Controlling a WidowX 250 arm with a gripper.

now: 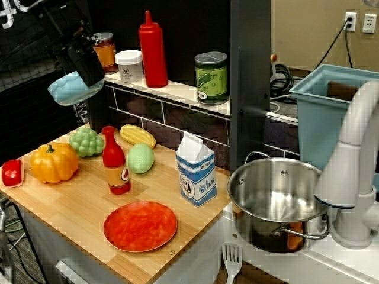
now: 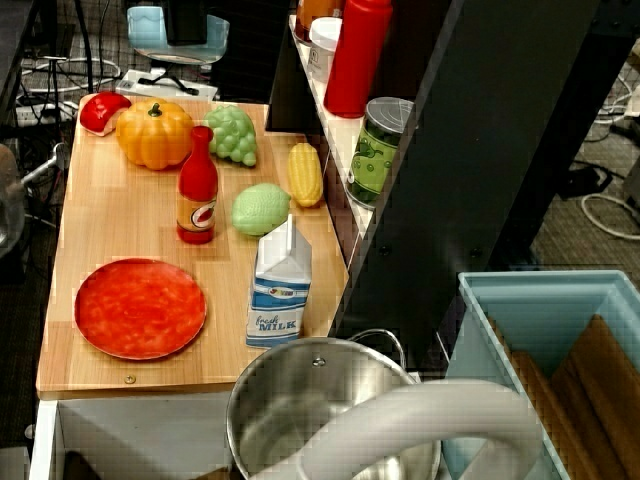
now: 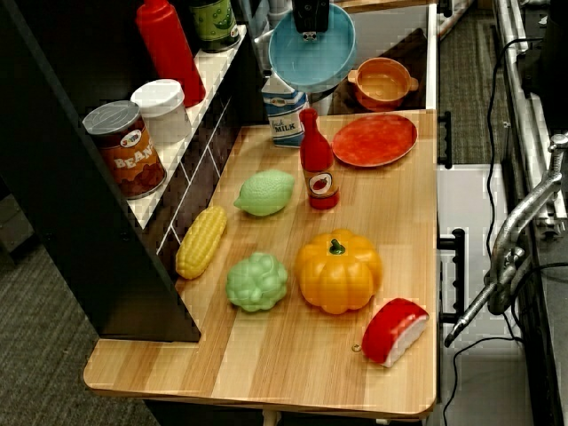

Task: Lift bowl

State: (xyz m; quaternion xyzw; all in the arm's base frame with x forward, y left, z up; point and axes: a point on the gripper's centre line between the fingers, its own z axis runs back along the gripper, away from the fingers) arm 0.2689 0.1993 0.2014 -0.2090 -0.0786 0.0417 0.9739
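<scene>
side view showed the gripper (image 1: 83, 65) clamped on the bowl (image 1: 70, 89) rim, holding it clear above the counter (image 1: 77, 207) for the lift.

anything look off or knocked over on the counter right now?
Nothing spilled or toppled. The hot sauce bottle and milk carton stand upright, and the red plate lies flat. The only thing off the wooden counter is the light blue bowl, tilted in the air, held at its rim by the hand.
</scene>
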